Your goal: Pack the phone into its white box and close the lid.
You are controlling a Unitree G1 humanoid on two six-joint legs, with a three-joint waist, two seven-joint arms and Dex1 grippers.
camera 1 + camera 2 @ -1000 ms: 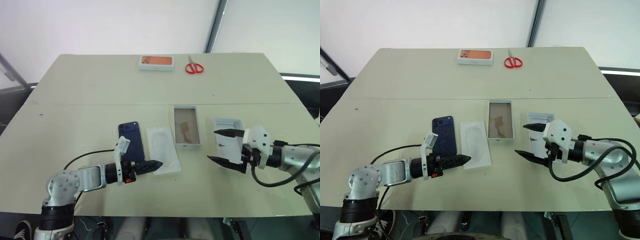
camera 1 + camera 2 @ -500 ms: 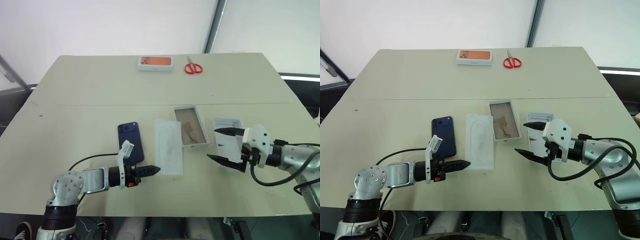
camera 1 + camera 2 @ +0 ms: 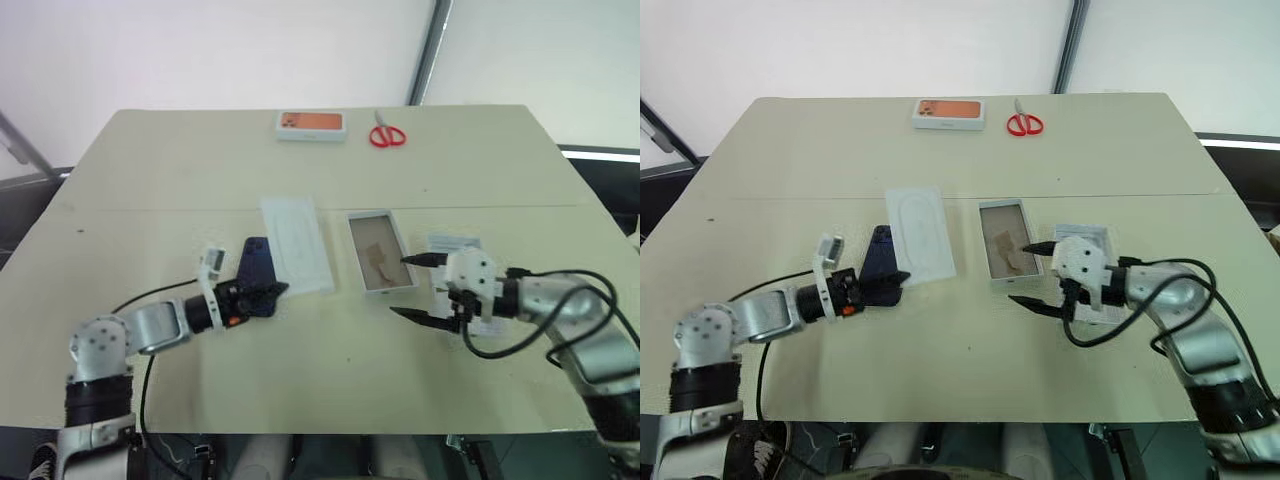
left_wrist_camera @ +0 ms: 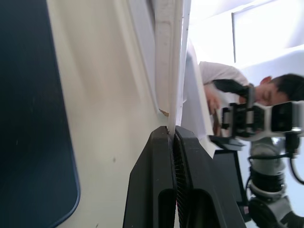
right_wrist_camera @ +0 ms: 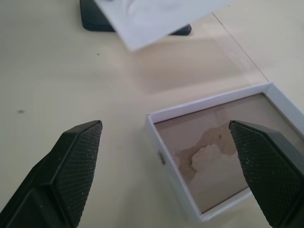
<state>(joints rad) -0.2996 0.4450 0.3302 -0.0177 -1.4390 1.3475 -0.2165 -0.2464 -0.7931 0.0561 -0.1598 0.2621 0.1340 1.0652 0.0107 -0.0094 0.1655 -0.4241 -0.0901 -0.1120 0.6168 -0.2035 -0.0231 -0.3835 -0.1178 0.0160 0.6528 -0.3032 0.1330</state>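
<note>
Pinching insert [image 3: 295, 243] edge: left claw [image 3: 277, 290] clamped on it (thin, light, flexes). Right claw [image 3: 398, 286] gapes empty. Phone [image 3: 255, 262] looks slick and rigid, so grip its long edges.

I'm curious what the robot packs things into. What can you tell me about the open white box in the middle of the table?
The white box is a shallow rectangular carton, apparently cardboard, with thin white walls. Its brownish floor has a paler irregular patch. It has no lid on and nothing inside. It lies flat on the table, its long side running away from the robot. The right gripper hovers at its near corner, jaws open; whether they touch is unclear.
</note>
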